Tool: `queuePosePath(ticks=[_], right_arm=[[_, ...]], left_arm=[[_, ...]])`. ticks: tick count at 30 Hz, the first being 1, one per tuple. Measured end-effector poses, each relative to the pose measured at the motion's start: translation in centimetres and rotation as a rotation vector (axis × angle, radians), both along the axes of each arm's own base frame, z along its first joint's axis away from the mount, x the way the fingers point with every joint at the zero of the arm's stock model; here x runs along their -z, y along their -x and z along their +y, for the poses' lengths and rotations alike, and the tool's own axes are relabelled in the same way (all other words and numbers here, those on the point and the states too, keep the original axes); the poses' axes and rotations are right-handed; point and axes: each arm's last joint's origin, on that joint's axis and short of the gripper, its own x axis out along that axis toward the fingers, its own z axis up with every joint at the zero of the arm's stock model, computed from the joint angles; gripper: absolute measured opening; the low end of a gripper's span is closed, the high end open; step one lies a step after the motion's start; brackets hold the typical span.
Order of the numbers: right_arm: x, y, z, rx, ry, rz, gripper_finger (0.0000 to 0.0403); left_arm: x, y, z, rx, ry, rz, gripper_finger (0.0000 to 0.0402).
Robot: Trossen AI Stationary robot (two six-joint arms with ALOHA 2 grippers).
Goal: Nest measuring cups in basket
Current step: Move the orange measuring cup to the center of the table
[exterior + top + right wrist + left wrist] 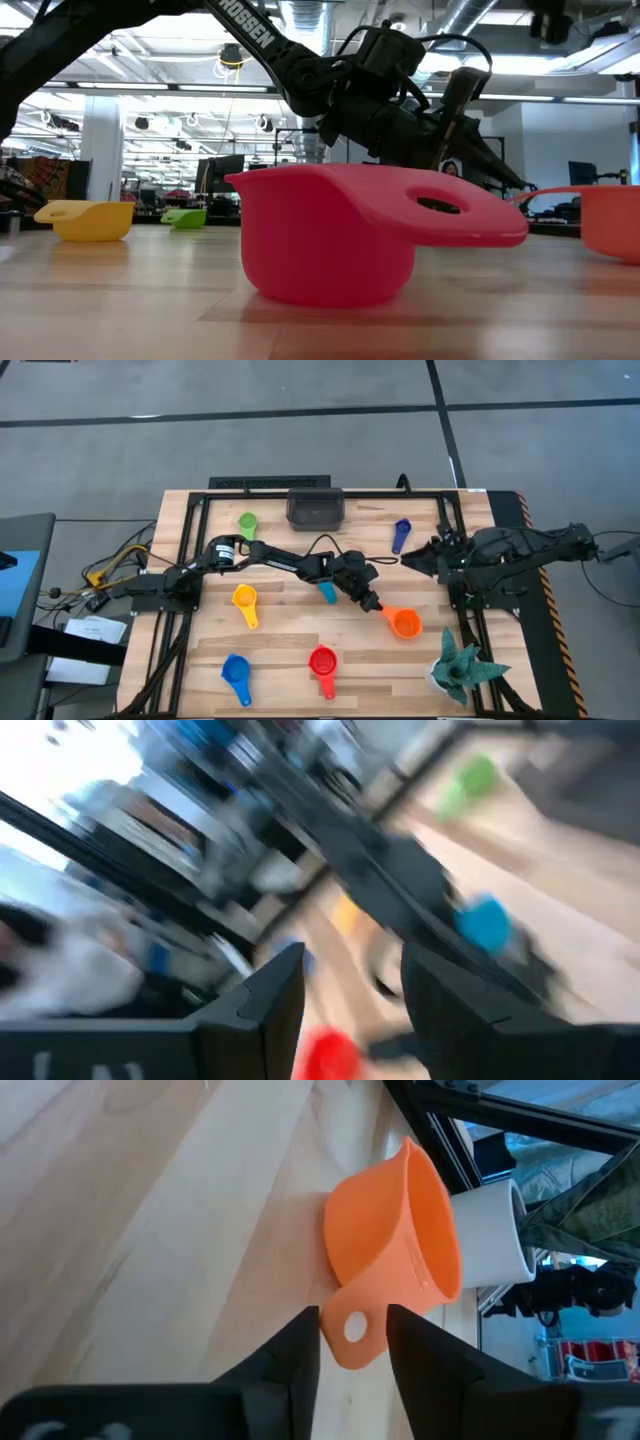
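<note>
My left gripper [373, 603] [352, 1318] reaches over the middle of the table and is shut on the orange cup [405, 623] [395, 1240]. The light blue cup [327, 592] lies under that arm. Yellow [245, 603], green [247, 522], dark blue [401, 533], royal blue [236, 673] and red [323, 663] [330, 235] cups stand apart on the wood. The dark basket [315, 507] sits at the far edge. My right gripper [412, 559] [352, 982] is open and holds nothing, hovering at the right near the dark blue cup. My left gripper pinches the free end of the orange cup's flat handle [352, 1330] between its two fingers, one finger on each side edge. The fingers [300, 1350] come along the handle, slanting down from the table's left. The cup stands upright with its bottom on the table.
A teal spiky plant in a white pot [460, 670] stands at the near right corner, close to the orange cup. A black frame [190, 560] runs along the table's sides and far edge. Bare wood lies between the yellow cup and the basket.
</note>
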Motion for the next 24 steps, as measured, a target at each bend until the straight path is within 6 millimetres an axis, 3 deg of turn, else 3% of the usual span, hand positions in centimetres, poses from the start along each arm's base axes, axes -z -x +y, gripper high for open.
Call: queuePosePath(ticks=[5,13,24], right_arm=[[2.1,0.7,0.0,-0.020,-0.040,0.232,0.0168],[2.6,0.8,0.0,-0.027,-0.015,0.286,0.0139],[4.5,0.5,0.6,-0.123,-0.019,0.518,0.0119]], left_arm=[[0.0,0.0,0.0,0.000,-0.001,0.001,0.0086],[0.1,0.0,0.0,-0.007,-0.004,0.007,0.0062],[0.2,0.1,0.2,-0.018,-0.007,0.017,0.0033]])
